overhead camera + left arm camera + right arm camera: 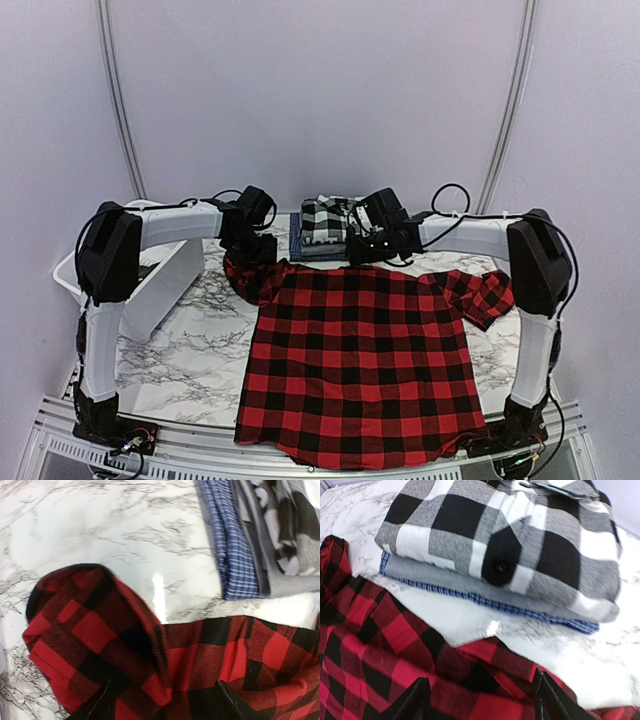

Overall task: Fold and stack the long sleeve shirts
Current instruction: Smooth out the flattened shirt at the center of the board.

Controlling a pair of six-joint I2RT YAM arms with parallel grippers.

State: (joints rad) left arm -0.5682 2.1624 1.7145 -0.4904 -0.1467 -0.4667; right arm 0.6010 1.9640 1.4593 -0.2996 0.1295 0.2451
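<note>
L fingers (97, 707): spread wide, dark tips low over red cloth; can't tell if they touch it.
L gripper (162, 706): over red shirt's shoulder corner, at 10 o'clock of the shirt in top view.
L sleeve: bunched into a rumpled fold just beside the gripper, cuff end lying on bare marble.
R fingers (412, 700): spread wide, one each side of a raised red fold; no pinch seen.
R gripper (479, 699): at the collar edge, abt 12 o'clock of the shirt, stack just beyond it.
Red shirt (360, 370): buffalo check, flat on the table (190, 350), collar far, hem at near edge; R sleeve doubled back at 2 o'clock.
Stack: at 12 o'clock of red shirt, near but apart, strip of marble between.
Plaid shirt (510, 540): blk/wht, folded, top of stack, one black button showing.
Grey shirt (445, 577): folded, directly under plaid.
Blue shirt (520, 607): fine check, bottom layer, edge sticking out.
Tub (165, 285): white, at 9 o'clock, under L arm.
</note>
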